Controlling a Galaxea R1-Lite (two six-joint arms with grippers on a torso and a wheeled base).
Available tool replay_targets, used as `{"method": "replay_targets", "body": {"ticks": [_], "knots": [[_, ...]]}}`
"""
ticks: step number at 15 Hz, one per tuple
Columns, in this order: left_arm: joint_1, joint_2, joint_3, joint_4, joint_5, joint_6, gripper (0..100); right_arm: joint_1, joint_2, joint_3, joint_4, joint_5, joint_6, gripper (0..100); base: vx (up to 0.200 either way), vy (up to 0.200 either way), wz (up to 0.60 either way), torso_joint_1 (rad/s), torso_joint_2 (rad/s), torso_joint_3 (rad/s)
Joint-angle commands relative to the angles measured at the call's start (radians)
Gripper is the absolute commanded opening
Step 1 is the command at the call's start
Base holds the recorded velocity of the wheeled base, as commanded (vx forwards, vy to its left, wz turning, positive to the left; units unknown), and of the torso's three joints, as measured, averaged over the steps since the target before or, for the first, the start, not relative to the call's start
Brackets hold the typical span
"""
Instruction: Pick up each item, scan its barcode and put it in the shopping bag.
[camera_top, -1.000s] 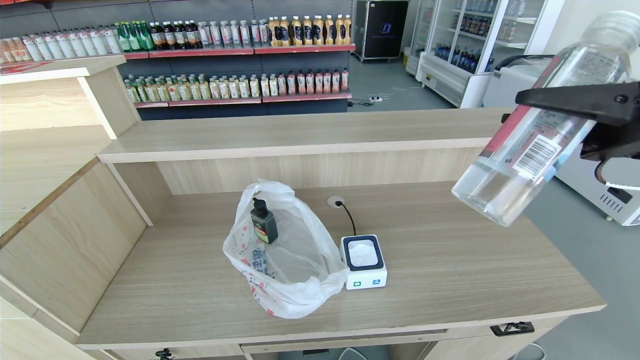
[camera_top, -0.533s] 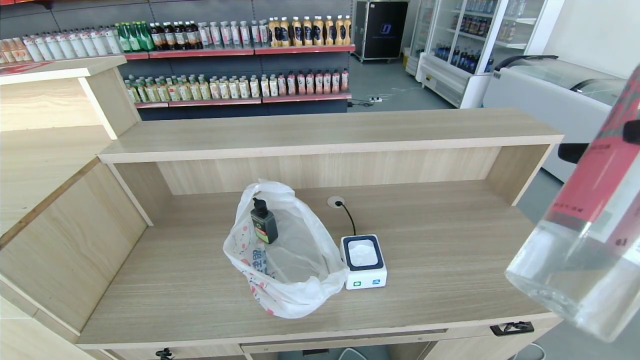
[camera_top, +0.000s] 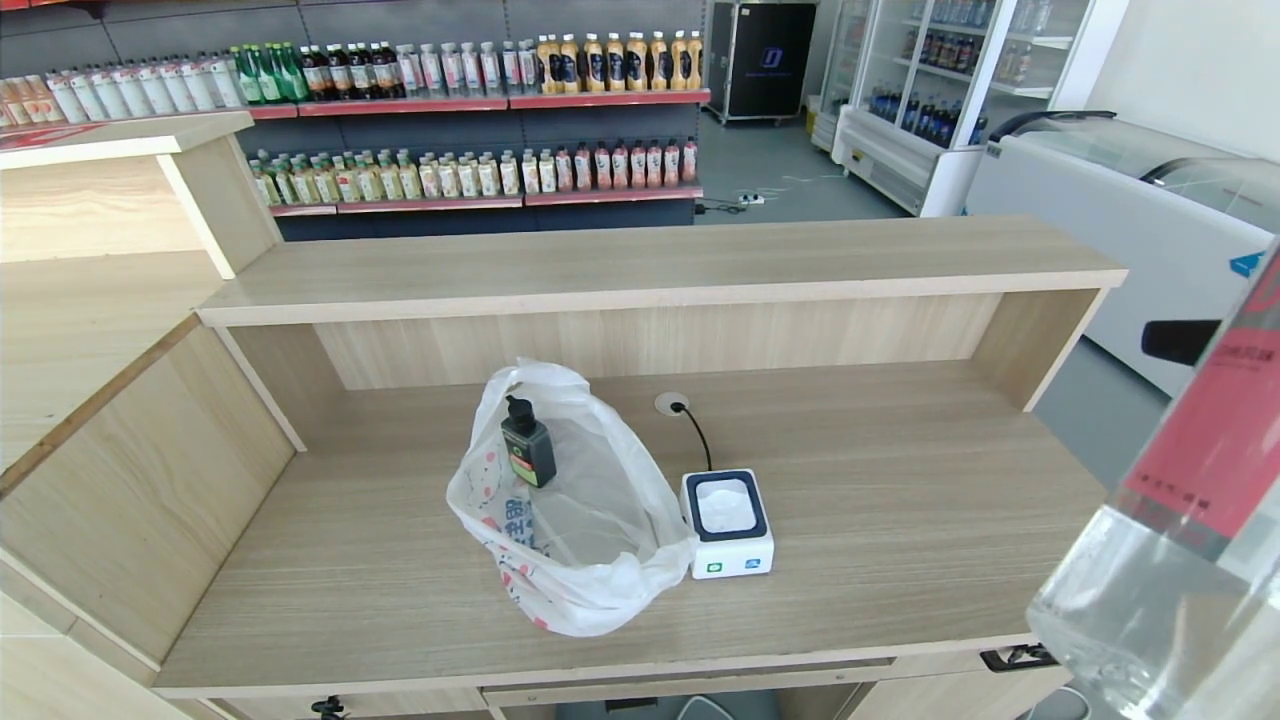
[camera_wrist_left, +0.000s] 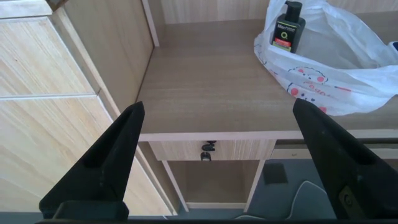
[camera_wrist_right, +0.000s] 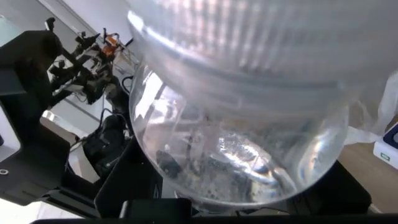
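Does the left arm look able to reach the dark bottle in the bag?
Probably yes: the left gripper is open and empty, bare counter lies between, and the dark bottle stands uncovered in the open bag.

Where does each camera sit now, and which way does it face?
Head view: on the head, looking forward and down at the counter, shopping bag and scanner; the clear bottle looms at right.
Left wrist view: off the counter's near left corner, facing the counter's front edge, framed by the open left tool; the shopping bag is at upper right.
Right wrist view: looks along the right tool, shut on the clear bottle.
Shared: head and left wrist views both show the shopping bag with the dark bottle inside.
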Motion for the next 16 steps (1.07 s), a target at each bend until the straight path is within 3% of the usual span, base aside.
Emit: {"method": "replay_targets", "body": {"ticks": [1,6,16], "knots": [[0.0,0.0,0.0,0.0,0.0,0.002,100,0.001,0.003,-0.008,0.013,0.0,0.0,0,0.0,0.0,0.0,0.0,0.0,0.0],[0.0,0.0,0.0,0.0,0.0,0.0,100,0.002,-0.013,-0.024,0.036,-0.06,0.041,0,0.0,0.0,0.0,0.0,0.0,0.0],[0.0,0.0,0.0,0.0,0.0,0.0,100,-0.002,-0.026,-0.017,0.05,-0.061,0.073,0,0.0,0.0,0.0,0.0,0.0,0.0]]}}
